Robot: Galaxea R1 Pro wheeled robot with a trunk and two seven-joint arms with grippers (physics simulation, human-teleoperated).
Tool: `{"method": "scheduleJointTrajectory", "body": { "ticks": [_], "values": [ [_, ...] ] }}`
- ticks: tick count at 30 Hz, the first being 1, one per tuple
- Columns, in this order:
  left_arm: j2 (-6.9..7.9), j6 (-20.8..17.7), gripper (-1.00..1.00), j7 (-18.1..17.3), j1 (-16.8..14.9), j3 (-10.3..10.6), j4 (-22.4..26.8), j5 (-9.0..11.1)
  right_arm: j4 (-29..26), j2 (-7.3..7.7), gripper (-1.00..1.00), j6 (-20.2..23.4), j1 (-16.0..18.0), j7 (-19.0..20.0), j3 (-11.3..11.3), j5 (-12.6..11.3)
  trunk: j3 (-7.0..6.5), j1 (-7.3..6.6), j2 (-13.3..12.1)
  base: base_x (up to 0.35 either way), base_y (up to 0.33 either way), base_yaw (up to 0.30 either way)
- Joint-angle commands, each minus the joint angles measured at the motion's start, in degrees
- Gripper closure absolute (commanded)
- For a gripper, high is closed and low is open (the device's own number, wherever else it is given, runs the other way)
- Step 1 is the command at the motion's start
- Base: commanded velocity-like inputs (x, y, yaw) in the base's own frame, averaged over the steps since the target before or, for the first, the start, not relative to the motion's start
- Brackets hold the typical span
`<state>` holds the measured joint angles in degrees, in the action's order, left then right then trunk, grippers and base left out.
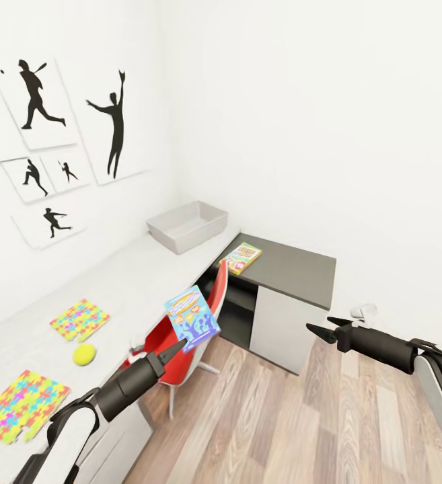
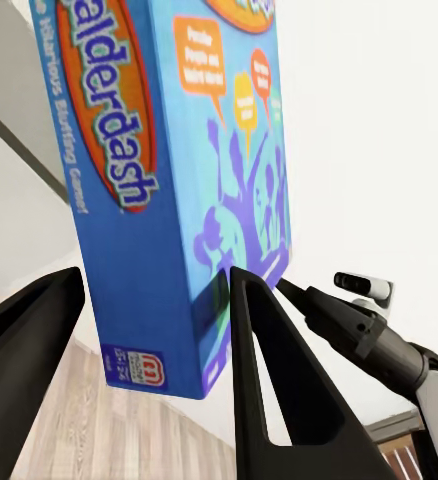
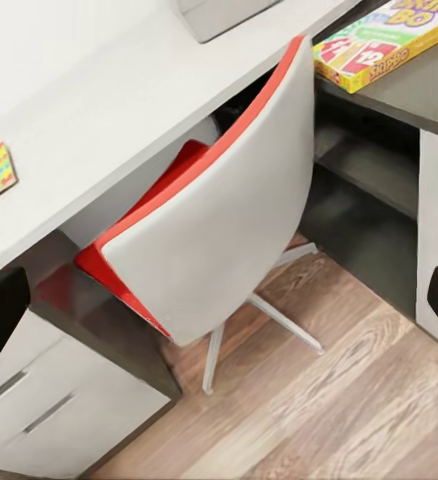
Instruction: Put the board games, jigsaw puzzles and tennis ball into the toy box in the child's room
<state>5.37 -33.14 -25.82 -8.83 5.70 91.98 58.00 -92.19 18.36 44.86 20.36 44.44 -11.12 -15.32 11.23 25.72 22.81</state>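
The left gripper [image 1: 180, 347] holds the blue Balderdash box [image 1: 192, 318] between its fingers [image 2: 279, 400], in the air above the red chair [image 1: 194, 336] beside the desk [image 1: 133, 282]. The right gripper [image 1: 320, 329] is free and open. The toy box [image 1: 187, 226] stands at the desk's far end.

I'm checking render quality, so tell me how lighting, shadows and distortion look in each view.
Head view: flat, even light, wide-angle bending at the walls, toy box barely shaded. Left wrist view: blue board game sharp and bright in the left pincer. Right wrist view: soft shade under the table behind the chair.
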Motion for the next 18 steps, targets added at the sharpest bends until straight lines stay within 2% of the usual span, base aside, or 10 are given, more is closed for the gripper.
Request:
{"method": "scheduleJointTrajectory", "body": {
  "ticks": [1,18],
  "values": [
    [0.01,-0.4,1.00,0.1,0.0,0.0,0.0,0.7,0.0,0.01,-1.00,0.3,0.0,0.1,0.0,-0.1,0.11,0.06,0.1,0.302,-0.193,0.000],
    [0.02,-0.4,1.00,-0.2,0.0,0.0,0.1,0.7,0.0,0.01,-1.00,0.3,0.0,0.1,0.0,-0.1,0.11,0.06,0.1,0.301,-0.195,0.000]
  ]
}}
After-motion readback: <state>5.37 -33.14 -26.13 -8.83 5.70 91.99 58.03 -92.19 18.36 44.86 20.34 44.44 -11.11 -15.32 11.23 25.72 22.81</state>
